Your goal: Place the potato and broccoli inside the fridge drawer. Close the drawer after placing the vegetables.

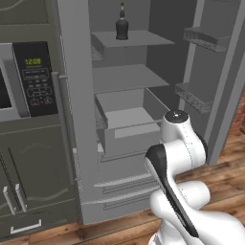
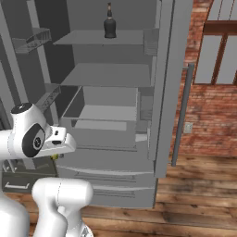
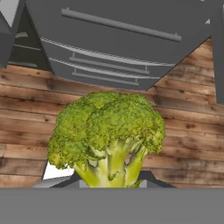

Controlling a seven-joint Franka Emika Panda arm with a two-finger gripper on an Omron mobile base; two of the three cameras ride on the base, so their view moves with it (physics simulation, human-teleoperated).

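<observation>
One fridge (image 1: 76, 95) is standing open beyond the jaws, its drawer (image 2: 104, 115) pulled out and waiting higher up than the gripper (image 3: 111, 186) is hanging. Gripped by the stalk, the broccoli (image 3: 107, 131) is sitting right between the clenched jaws, over the wooden floor (image 3: 183, 131). It is risking a drop here, since so small a stalk could slip during the lift, or catch the drawer's front wall.

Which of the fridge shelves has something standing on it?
The top shelf: a dark bottle stands near its middle. The shelf below is bare, and under that comes the pulled-out fridge drawer, not a shelf.
</observation>
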